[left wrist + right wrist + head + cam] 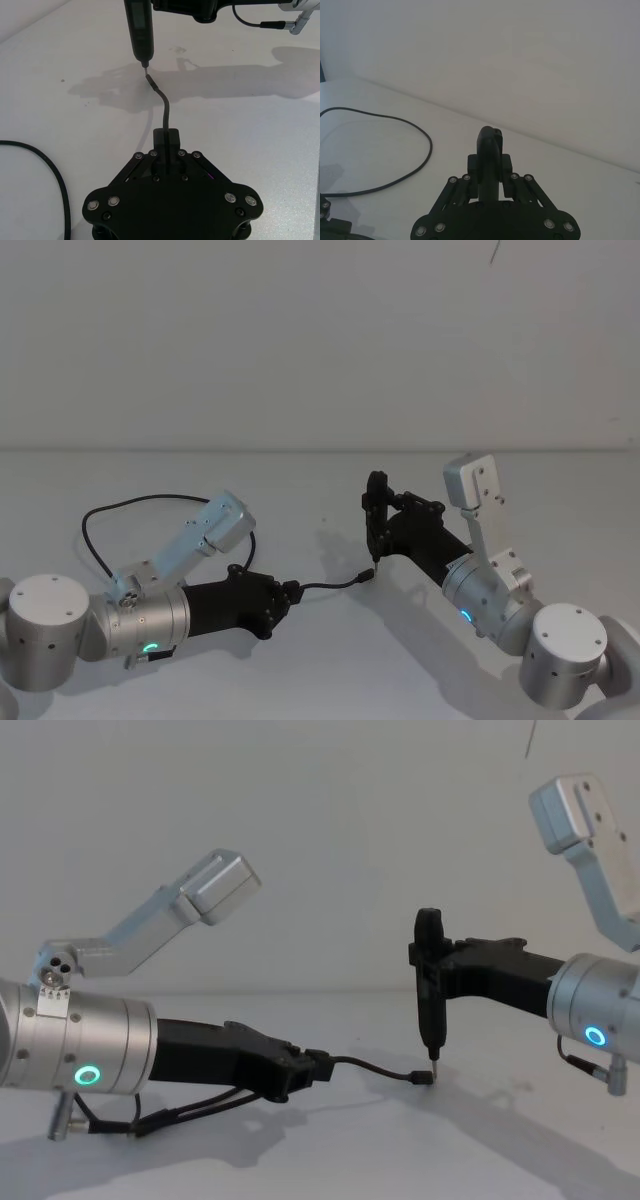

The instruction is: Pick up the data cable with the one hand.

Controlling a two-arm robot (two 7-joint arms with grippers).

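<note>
The data cable (pixel 325 587) is a thin black cord on the white table. My left gripper (pixel 290 592), the one hand with the green ring light, lies low over the table and is shut on the cord just behind its plug end (pixel 148 79). From the fingers (pixel 318 1066) the short free end reaches out over the table. The rest of the cable (pixel 88 525) loops back behind the left arm. My right gripper (pixel 378 512) is shut on a black pen-shaped tool (pixel 428 990) held upright, with its tip just above the plug.
The white table (pixel 330 660) runs back to a plain pale wall. A loop of the cord (pixel 422 137) lies on the left side. Both silver forearms reach in from the near corners.
</note>
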